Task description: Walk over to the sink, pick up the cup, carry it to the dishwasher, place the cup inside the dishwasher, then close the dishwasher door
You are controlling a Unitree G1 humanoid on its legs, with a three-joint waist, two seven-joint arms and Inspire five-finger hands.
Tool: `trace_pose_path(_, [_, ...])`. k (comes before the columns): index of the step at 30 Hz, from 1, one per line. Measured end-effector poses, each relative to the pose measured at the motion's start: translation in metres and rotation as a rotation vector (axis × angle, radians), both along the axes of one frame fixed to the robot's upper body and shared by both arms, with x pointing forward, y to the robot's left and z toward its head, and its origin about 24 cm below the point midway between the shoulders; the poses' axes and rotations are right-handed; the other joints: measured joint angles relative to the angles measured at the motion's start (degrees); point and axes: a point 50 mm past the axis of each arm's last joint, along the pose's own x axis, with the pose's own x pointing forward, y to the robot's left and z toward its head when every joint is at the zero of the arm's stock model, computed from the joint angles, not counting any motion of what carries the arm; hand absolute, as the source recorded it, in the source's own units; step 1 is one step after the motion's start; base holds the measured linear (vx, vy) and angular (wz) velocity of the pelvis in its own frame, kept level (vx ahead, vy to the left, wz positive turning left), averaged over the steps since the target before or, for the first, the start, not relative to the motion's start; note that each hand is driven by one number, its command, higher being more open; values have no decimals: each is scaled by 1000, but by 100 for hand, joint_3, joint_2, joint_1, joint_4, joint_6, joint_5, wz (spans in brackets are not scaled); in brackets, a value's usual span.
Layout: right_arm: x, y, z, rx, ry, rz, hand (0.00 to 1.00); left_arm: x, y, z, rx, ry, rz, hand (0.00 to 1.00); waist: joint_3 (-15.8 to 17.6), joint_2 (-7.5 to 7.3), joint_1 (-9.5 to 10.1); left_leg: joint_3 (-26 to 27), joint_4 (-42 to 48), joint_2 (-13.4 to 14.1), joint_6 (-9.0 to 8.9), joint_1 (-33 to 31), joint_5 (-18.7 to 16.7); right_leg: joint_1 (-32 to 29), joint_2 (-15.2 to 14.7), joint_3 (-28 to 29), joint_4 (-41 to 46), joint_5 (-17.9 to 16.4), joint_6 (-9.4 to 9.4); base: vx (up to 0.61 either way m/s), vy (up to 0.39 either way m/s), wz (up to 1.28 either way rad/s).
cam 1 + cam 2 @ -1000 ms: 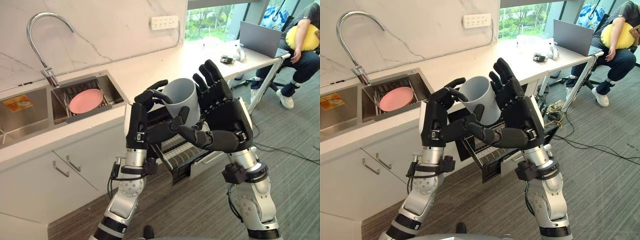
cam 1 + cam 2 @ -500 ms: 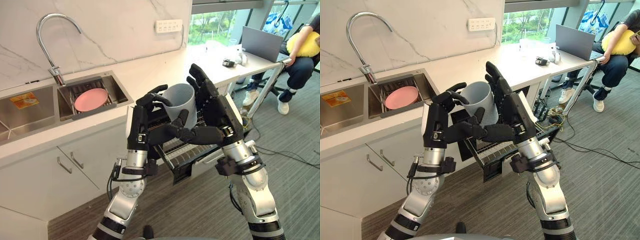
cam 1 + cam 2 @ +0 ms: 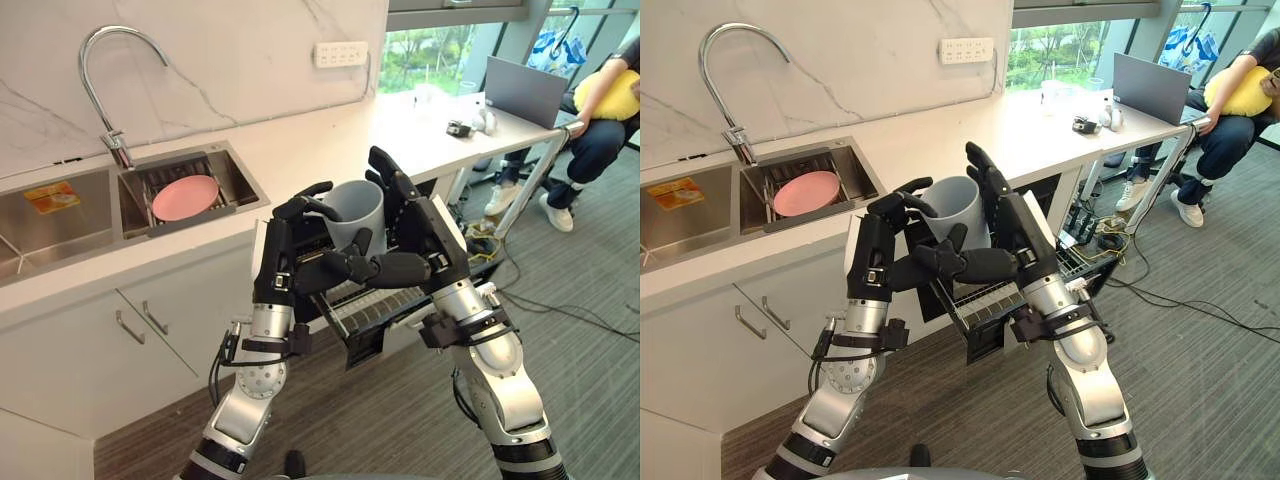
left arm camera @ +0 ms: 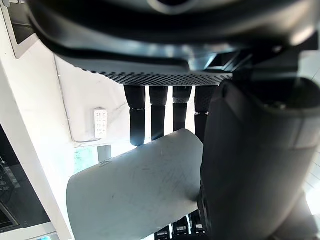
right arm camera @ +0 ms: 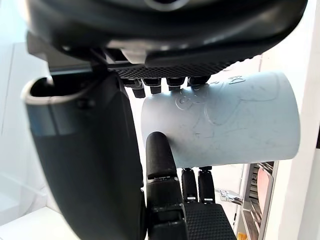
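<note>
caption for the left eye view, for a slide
A cup held between left robot hand and right robot hand by the dishwasher rack; pink plate in the sink.

Left hand (image 3: 283, 255) and right hand (image 3: 432, 243) raised together, clasping cup (image 3: 358, 206).

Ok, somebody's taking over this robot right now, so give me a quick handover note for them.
Left hand: fingers curled over the cup's rim.
Right hand: fingers straight up the cup's far side, thumb hooked across its front.
Cup: mouth up, slightly tilted, held between both hands, roughly above the dishwasher's pulled-out rack.
Done: cup is out of the sink and at the open dishwasher.
Left: lower the cup into the rack, let go, close the dishwasher.
A pink plate lies in the sink.
</note>
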Motion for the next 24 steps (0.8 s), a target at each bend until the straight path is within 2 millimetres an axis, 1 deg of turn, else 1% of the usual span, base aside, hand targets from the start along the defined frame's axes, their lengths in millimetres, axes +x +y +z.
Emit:
trace_pose_path(5, [3, -2, -6, 81, 47, -16, 0, -1, 1, -2, 8, 9, -5, 0, -11, -16, 7, -58, 0, -1, -6, -18, 24, 7, 2, -64, 0, -7, -21, -21, -27, 7])
trace_pose_path(7, [6, -7, -8, 116, 62, -69, 0, -2, 0, -4, 17, 15, -20, 0, -17, -23, 6, -64, 0, -2, -7, -22, 29, 7, 1, -70, -3, -25, -60, 0, 0, 0])
trace_pose_path(15, [9, -18, -15, 133, 102, -164, 0, -10, -4, -13, 31, 62, -75, 0, -108, -28, 8, -64, 2, 5, -8, -37, 28, 6, 6, -75, -35, -17, -71, 1, -8, 0])
trace_pose_path(24, [8, -14, -15, 130, 88, -176, 0, -10, -2, -14, 31, 63, -60, 0, -150, -32, 12, -61, 5, 37, -17, -37, 33, 7, 39, -74, -51, -1, -93, -1, -24, 0])
